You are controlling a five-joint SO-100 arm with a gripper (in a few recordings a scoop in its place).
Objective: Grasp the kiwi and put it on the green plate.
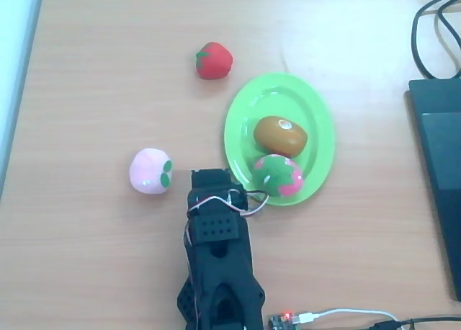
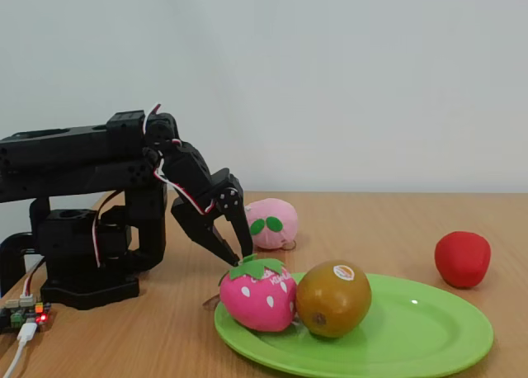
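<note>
Kiwi [image 2: 333, 298] on plate [image 2: 429, 328], touching pink-green fruit [image 2: 257, 295]. Gripper [image 2: 233, 256] narrow, empty, just beside. Could nudge fruit, rolling kiwi off.

Gripper [image 2: 233, 255]: in the overhead view the arm's own body hides the fingertips; whether they are parted cannot be told. In the fixed view they stand just above the green-and-pink toy fruit [image 2: 257, 295].
Green plate [image 2: 429, 328]: near rim cut by the fixed view's bottom edge.
Kiwi [image 2: 333, 299]: in full view beside the green-and-pink toy fruit.
Pink round toy [image 2: 272, 223]: left part hidden behind the gripper.
Dark flat item [image 1: 439, 164]: cut by the overhead view's right edge; kind unclear.
</note>
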